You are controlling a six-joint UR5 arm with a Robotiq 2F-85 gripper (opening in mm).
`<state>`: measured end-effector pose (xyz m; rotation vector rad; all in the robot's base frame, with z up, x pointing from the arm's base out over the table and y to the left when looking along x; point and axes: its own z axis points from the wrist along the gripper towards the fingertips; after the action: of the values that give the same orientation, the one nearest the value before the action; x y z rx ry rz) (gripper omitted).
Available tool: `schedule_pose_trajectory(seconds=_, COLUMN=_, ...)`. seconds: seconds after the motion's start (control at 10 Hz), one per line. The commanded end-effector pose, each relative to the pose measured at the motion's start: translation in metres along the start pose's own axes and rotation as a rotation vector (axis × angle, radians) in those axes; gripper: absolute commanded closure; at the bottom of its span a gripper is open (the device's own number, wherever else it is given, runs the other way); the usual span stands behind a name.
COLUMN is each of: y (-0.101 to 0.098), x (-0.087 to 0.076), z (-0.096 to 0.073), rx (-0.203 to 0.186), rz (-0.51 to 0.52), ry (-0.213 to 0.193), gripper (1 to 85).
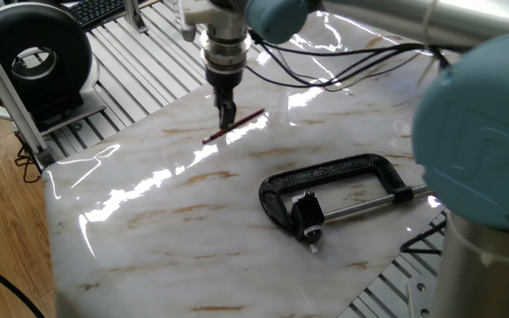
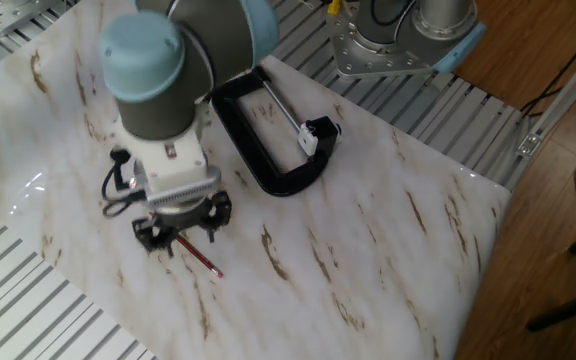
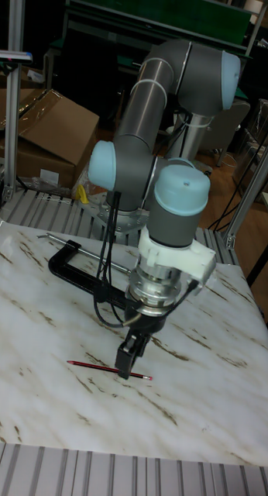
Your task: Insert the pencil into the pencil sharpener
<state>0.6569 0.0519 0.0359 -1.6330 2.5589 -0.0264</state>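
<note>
The gripper point(image 1: 226, 117) hangs low over the pencil point(image 1: 234, 127), which lies flat on the marble-patterned worktop point(image 1: 148, 221) in the upper middle of one fixed view. Its fingers are well apart around or just above the shaft, and do not clamp it.

The main risk, as I judge it, is a grasp off the pencil's middle: a thin round shaft can roll or pivot out of the pads, leaving it skewed for insertion.

The pencil's long axis runs diagonally, lower left to upper right in that view; in the tall fixed view it lies almost level. The tip is the end opposite the pink eraser. The pencil sharpener point(image 1: 307, 215) sits well apart, inside the black C-clamp point(image 1: 343, 168).
</note>
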Motion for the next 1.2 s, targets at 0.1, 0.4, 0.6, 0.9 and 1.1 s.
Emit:
schedule_pose_trajectory(seconds=0.1, y=-0.02, x=-0.021, z=0.012, rx=0.03, rz=-0.113, ry=-0.03, gripper=26.7)
schedule_pose_trajectory(seconds=0.4, y=-0.017, x=-0.016, z=0.021, rx=0.034, rz=-0.12, ry=-0.024, gripper=28.0)
schedule_pose_trajectory(seconds=0.6, y=-0.013, x=-0.012, z=0.024, rx=0.026, rz=-0.124, ry=-0.026, gripper=28.0)
schedule_pose_trajectory(seconds=0.9, y=-0.001, x=-0.005, z=0.027, rx=0.009, rz=-0.124, ry=-0.042, gripper=29.3)
schedule_pose_trajectory(seconds=1.1, y=0.004, x=0.002, z=0.027, rx=0.003, rz=-0.125, ry=-0.035, gripper=30.3)
